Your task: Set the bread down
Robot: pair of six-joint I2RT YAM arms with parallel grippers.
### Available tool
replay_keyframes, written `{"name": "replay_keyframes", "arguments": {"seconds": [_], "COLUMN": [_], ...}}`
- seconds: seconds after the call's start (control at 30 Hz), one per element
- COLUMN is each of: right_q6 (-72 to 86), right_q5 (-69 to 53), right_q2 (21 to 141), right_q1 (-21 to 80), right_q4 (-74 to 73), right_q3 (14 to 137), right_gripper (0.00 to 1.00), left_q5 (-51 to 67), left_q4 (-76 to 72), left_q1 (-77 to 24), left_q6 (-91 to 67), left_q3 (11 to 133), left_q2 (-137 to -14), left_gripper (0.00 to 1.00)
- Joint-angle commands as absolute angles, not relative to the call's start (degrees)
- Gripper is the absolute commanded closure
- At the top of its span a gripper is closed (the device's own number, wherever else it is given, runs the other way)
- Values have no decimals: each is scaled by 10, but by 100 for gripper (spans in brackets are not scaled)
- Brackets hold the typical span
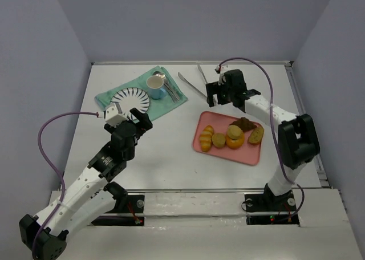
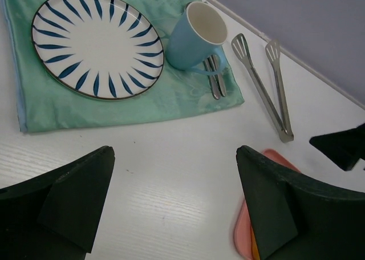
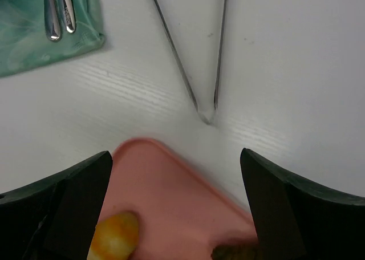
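a: bread (image 1: 206, 138) lies on the pink tray (image 1: 251, 155); is any gripped?
b: none. right gripper (image 1: 214, 96) is held spread, empty, at the tray's 12 o'clock, tongs (image 1: 191, 84) at its 11, probably to be fetched first; left gripper (image 1: 140, 122) is spread too.

Tray (image 1: 246, 154), pink: you have one.
Bread pieces (image 1: 206, 138): you can count five on the tray. The middle one looks stacked, so it may be two.
Cloth (image 2: 188, 97), green: one, well to the left of the tray and farther back.
Plate (image 1: 130, 98), blue-striped: one, on that cloth.
Mug (image 1: 155, 86), blue: one, on the cloth's tray-side half.
Cutlery pieces (image 2: 215, 80): you see two metal handles beside the mug.
Tongs (image 2: 260, 87): one pair, just behind the tray.
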State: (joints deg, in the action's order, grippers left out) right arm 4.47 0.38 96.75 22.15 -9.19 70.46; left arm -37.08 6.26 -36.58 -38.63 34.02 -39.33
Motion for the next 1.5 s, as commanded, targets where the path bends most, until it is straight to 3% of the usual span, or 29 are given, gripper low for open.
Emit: {"name": "replay_keyframes", "arguments": {"seconds": [0.0, 0.53, 0.8, 0.87, 0.97, 1.2, 1.3, 1.47], "right_q6": [-98, -129, -103, -100, -87, -62, -39, -2], "right_q5": [-80, -42, -32, -45, -51, -12, 30, 38], "right_q2": [1101, 1399, 1465, 1471, 1475, 1450, 1425, 1273], "right_q1": [221, 216, 216, 216, 211, 211, 211, 211], "right_q4": [-182, -349, -360, -361, -360, -354, -348, -277], "right_q3": [846, 1221, 1289, 1290, 1289, 1291, 1285, 1158], "right_gripper": [0, 0, 3, 8, 41, 82, 93, 93], "left_q5": [-385, -413, -431, -432, -438, -450, -446, -443], "left_q4": [30, 32, 39, 40, 50, 67, 67, 41], "left_q1": [-361, -359, -357, -357, -357, -357, -357, -357], "left_q6": [-370, -369, -374, -374, -380, -388, -385, -367], "left_q3": [331, 329, 329, 330, 333, 337, 347, 364], "left_q2": [-377, -358, -353, -349, -343, -330, -335, -342], "left_gripper": [1, 1, 1, 1, 1, 1, 1, 1]}}
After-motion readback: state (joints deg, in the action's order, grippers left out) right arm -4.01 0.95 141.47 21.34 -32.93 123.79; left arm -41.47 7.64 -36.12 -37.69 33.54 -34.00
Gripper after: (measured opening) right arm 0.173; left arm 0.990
